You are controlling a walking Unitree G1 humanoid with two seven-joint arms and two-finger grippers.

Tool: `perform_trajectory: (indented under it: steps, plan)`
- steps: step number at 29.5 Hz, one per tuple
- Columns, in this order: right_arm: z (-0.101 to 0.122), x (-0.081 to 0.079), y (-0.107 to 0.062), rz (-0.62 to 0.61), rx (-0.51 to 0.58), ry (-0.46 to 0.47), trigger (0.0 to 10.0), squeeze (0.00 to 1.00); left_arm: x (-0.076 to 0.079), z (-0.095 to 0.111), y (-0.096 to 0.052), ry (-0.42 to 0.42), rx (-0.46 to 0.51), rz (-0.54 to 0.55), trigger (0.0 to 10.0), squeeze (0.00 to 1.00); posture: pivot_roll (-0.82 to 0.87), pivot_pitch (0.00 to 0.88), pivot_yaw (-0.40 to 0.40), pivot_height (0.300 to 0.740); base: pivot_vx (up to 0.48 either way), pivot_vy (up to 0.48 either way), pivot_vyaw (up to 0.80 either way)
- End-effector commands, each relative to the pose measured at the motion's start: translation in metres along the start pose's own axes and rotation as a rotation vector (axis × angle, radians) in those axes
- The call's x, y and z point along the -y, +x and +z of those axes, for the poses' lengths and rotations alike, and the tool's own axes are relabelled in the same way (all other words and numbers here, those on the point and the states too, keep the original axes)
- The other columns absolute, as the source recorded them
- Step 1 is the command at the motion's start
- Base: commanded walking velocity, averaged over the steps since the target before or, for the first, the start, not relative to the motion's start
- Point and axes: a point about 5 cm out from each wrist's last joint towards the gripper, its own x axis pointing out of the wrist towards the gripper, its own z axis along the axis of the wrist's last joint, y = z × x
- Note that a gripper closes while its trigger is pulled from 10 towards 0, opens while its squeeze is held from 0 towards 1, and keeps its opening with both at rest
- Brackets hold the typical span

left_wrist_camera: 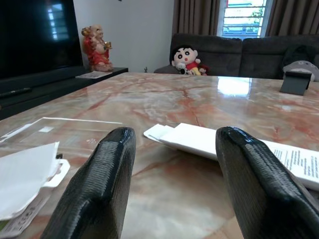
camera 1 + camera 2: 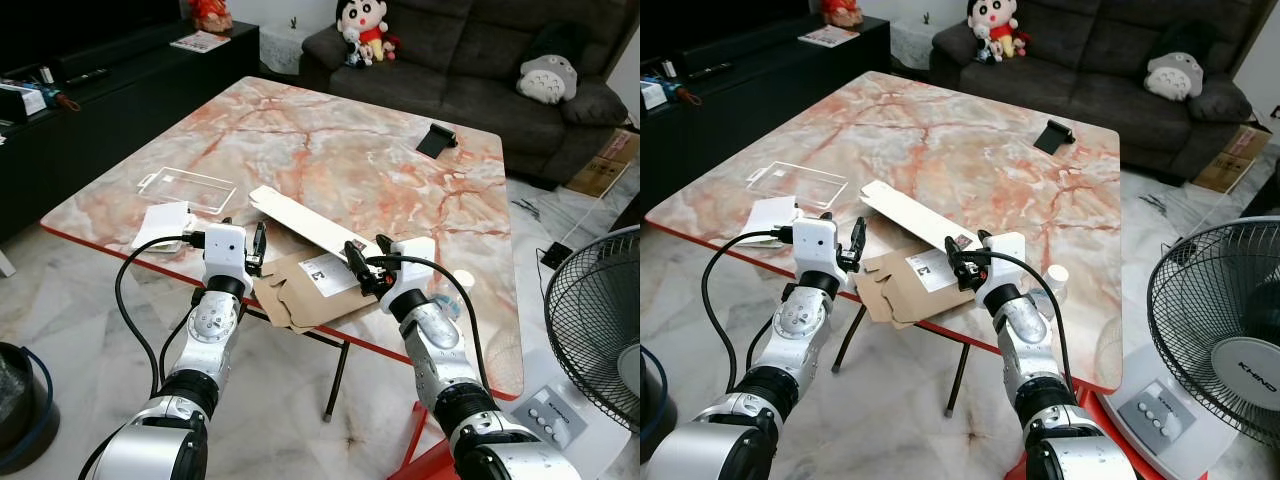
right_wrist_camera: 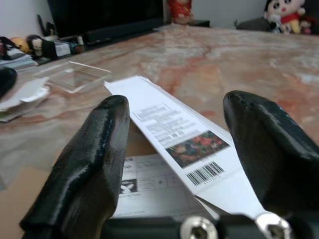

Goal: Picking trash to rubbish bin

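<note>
A flattened brown cardboard piece [image 2: 300, 290] with a white label lies at the marble table's [image 2: 330, 150] near edge, partly overhanging it. A long white flat box [image 2: 305, 225] rests across its far side. A clear plastic tray [image 2: 187, 188] and white paper [image 2: 160, 222] lie to the left. My left gripper [image 2: 243, 238] is open at the cardboard's left edge, with nothing between its fingers [image 1: 99, 189]. My right gripper [image 2: 367, 250] is open over the cardboard's right part, and the white box [image 3: 174, 129] lies below and beyond its fingers [image 3: 89, 164]. A dark rubbish bin [image 2: 20, 405] stands on the floor at lower left.
A black phone stand [image 2: 436, 140] sits at the table's far right. A small white object [image 2: 462, 280] lies by my right wrist. A floor fan [image 2: 600, 330] stands to the right. A sofa [image 2: 480, 60] lies beyond the table and a dark TV console [image 2: 90, 90] to the left.
</note>
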Motion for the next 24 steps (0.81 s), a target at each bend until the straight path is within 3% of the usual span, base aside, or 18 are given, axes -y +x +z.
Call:
perform_trajectory:
  steps: [1,17,23,24]
  plan:
    - [0.0044,0.0049,-0.0013,-0.002,0.015,-0.018,10.0,1.00,0.0033,-0.0001,-0.0002,-0.014,0.000,-0.010,10.0,0.00,0.00,0.036,-0.124,0.740,0.000,0.000,0.00]
    - [-0.0004,0.0061,-0.0045,0.010,-0.032,-0.120,10.0,1.00,0.0063,-0.0049,-0.0015,-0.018,-0.037,-0.038,10.0,0.00,0.00,0.039,-0.127,0.740,0.000,0.000,0.00]
    - [-0.0016,0.0067,-0.0058,0.042,-0.062,-0.225,10.0,0.99,0.0065,-0.0068,-0.0023,-0.022,-0.050,-0.050,10.0,0.00,0.00,0.039,-0.127,0.740,0.000,0.000,0.00]
    - [-0.0017,0.0070,-0.0062,0.048,-0.067,-0.248,10.0,0.45,0.0068,-0.0068,-0.0023,-0.022,-0.050,-0.051,10.0,0.00,0.00,0.039,-0.127,0.740,0.000,0.000,0.00]
